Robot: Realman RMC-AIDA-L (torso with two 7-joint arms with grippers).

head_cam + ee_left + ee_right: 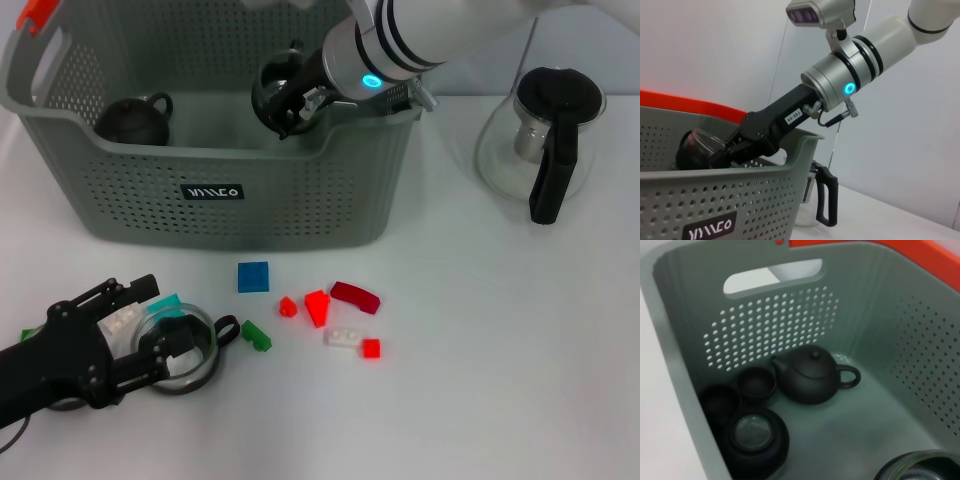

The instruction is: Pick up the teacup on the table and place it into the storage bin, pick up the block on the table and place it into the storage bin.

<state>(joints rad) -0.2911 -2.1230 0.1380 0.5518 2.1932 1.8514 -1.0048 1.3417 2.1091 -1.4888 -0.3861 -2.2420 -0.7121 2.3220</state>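
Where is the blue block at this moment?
In the head view the blue block lies flat on the table, just in front of the storage bin, below its black label and to the left of the red pieces.

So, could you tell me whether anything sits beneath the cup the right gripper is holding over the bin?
Nothing visible blocks it. The right gripper holds the glass cup inside the storage bin; the dark teapot and small cups sit toward the far end.

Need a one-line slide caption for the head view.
Right gripper lowers a glass teacup into the storage bin; left gripper waits near scattered blocks.
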